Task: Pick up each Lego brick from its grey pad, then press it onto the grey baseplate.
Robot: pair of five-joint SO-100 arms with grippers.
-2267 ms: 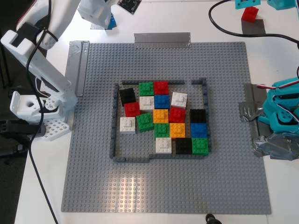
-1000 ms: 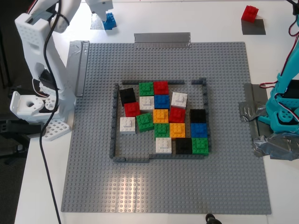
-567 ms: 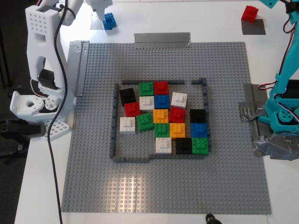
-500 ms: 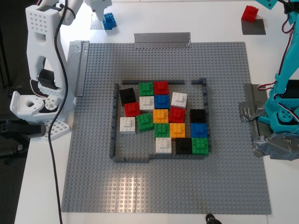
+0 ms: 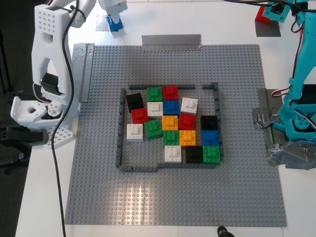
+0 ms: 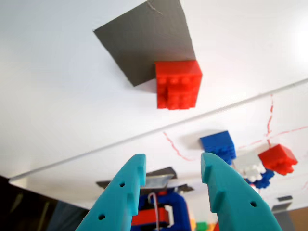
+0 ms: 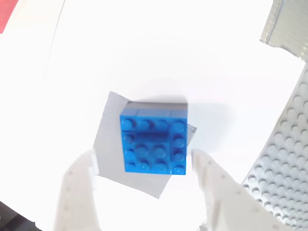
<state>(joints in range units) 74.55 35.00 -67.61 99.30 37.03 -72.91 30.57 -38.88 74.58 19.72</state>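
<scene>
Lego bricks first: the red brick (image 6: 178, 84) sits on the edge of its dark grey pad (image 6: 144, 41) at the far corner of the desk (image 5: 217, 24) on the exterior view's right, and you can see only a sliver of it there behind the teal arm. The blue brick (image 7: 154, 144) rests on its silvery pad (image 7: 108, 149) at the far corner on the exterior view's left, just beyond the grey baseplate (image 5: 98, 187).

Your teal one, my first gripper (image 6: 173, 171), hangs above the red brick with its jaws parted and nothing between them; the brick lies ahead of the tips, not yet enclosed.

Your white one, my second gripper (image 7: 144, 166), is spread wide, with one finger (image 7: 79, 192) on each side of the blue brick, apart from it as far as you can tell.

On the baseplate, the dark-grey frame (image 5: 120, 128) holds a cluster of coloured bricks (image 5: 173, 128). Duct-tape strips (image 5: 171, 41) lie along the plate's far edge and side edges.
</scene>
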